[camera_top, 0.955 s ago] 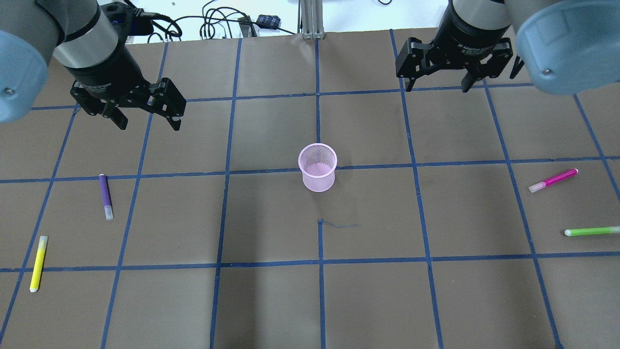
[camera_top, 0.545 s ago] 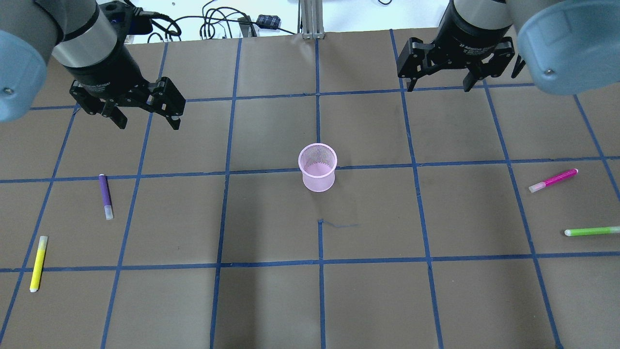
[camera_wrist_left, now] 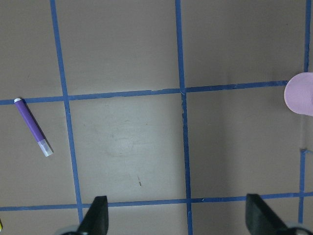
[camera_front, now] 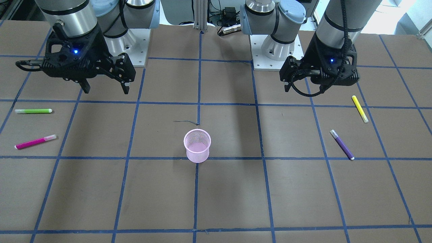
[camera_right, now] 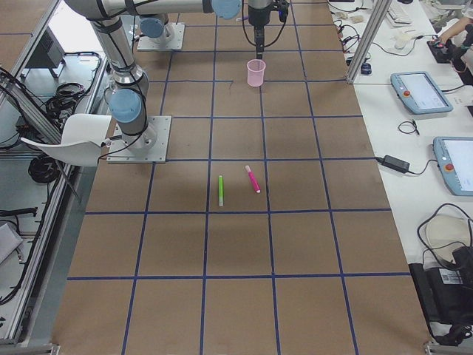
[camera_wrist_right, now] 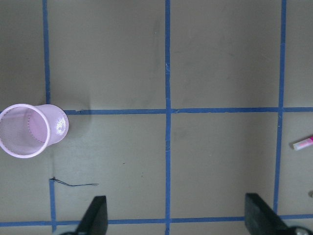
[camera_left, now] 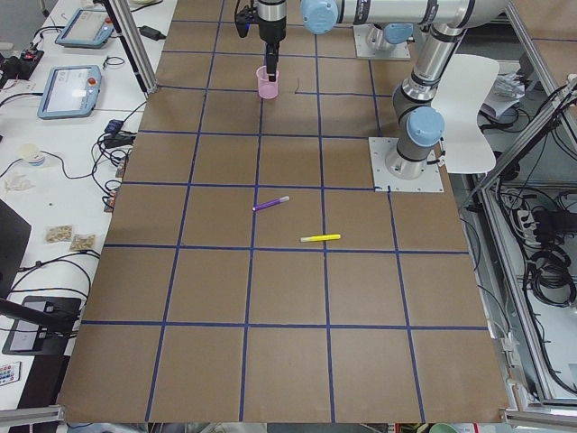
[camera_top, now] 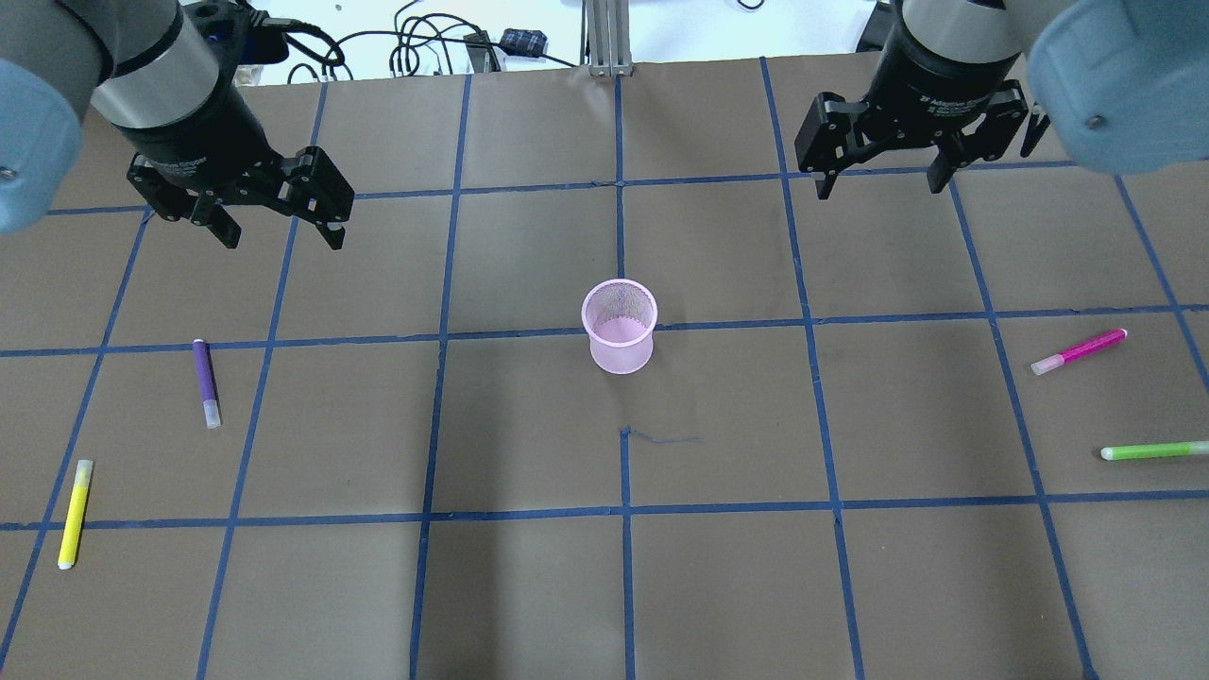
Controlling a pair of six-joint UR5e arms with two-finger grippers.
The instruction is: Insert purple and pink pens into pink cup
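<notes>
Overhead exterior: left gripper (camera_top: 281, 236) and right gripper (camera_top: 880, 187) hang spread wide; purple pen (camera_top: 204, 382) and pink pen (camera_top: 1079, 351) lie well apart from pink cup (camera_top: 620, 326).

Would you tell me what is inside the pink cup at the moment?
Nothing: the pink cup looks empty, its floor showing in the overhead view. The purple pen and pink pen lie on the table, apart from it.

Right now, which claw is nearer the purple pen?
Left. The left claw hovers near the purple pen, same side of the pink cup; the right claw hangs on the cup's opposite side, far off.
</notes>
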